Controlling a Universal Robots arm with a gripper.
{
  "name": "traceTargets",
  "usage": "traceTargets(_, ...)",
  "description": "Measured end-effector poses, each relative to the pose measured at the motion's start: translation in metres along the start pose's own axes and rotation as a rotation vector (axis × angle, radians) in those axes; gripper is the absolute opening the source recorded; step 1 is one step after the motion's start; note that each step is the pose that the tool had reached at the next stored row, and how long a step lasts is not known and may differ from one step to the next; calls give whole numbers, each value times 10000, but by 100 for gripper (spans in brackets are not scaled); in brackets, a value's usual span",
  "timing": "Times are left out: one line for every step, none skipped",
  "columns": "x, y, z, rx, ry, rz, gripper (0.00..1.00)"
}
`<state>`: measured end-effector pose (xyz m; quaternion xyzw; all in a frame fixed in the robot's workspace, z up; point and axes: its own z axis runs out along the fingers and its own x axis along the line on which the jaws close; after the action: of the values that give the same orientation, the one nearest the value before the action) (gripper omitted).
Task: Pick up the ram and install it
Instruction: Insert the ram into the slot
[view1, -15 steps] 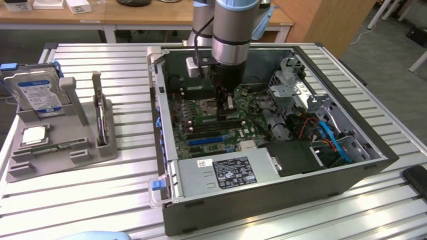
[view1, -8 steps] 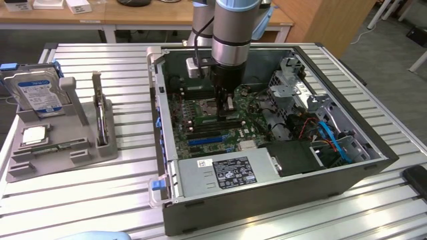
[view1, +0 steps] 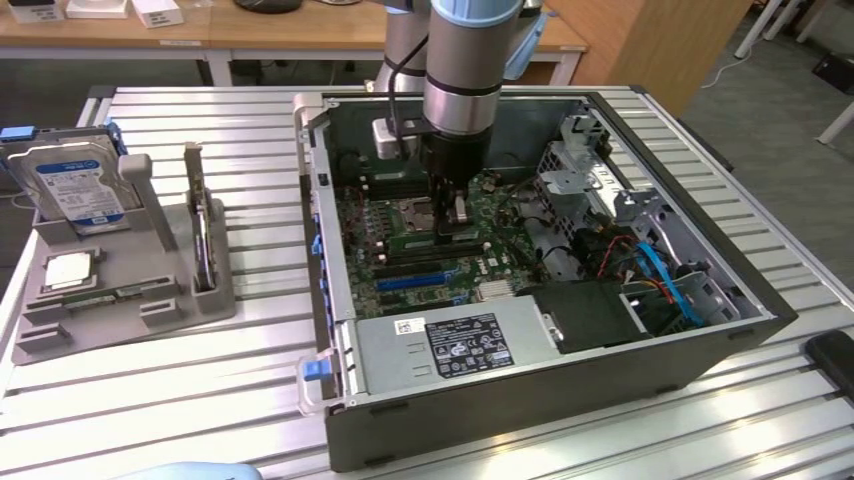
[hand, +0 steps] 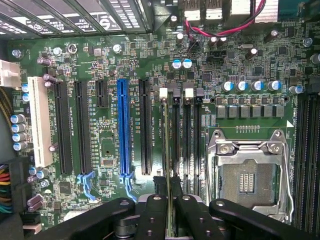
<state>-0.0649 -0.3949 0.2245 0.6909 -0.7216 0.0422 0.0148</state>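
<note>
The ram (hand: 165, 145) shows edge-on in the wrist view as a thin green strip. It runs out from between my fingers (hand: 154, 212) along the leftmost of the black memory slots (hand: 186, 140), next to the CPU socket (hand: 247, 175). My gripper (hand: 170, 202) is shut on it. In the exterior view the gripper (view1: 451, 215) reaches straight down into the open computer case (view1: 534, 400), low over the motherboard (view1: 400, 255). Whether the stick is seated in the slot I cannot tell.
On the exterior view's left, a grey holder (view1: 120, 290) carries a blue-labelled hard drive (view1: 78, 190) and an upright dark card with a metal bracket (view1: 200, 230). Inside the case sit a power supply (view1: 454, 345), drive cages (view1: 594, 180) and blue cables (view1: 667, 285).
</note>
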Motion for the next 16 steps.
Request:
traceTargets(0,0,1,0,0,0,14)
traceTargets(1,0,2,0,0,0,14)
traceTargets(2,0,3,1,-2,0,14)
traceTargets(3,-1,4,2,-2,0,14)
traceTargets(6,-1,4,1,-1,0,14)
traceTargets(8,-1,4,1,-1,0,14)
traceTargets(11,-1,4,0,0,0,14)
traceTargets(12,-1,5,0,-1,1,14)
traceTargets(13,0,5,0,-1,1,14)
traceTargets(14,0,6,0,0,1,14)
traceTargets(15,-1,6,0,0,0,14)
traceTargets(16,-1,8,0,-1,1,14)
traceTargets(17,0,9,0,0,1,14)
traceTargets(17,0,11,0,1,0,14)
traceTargets(17,0,13,-1,1,1,14)
traceTargets(17,0,15,0,1,0,14)
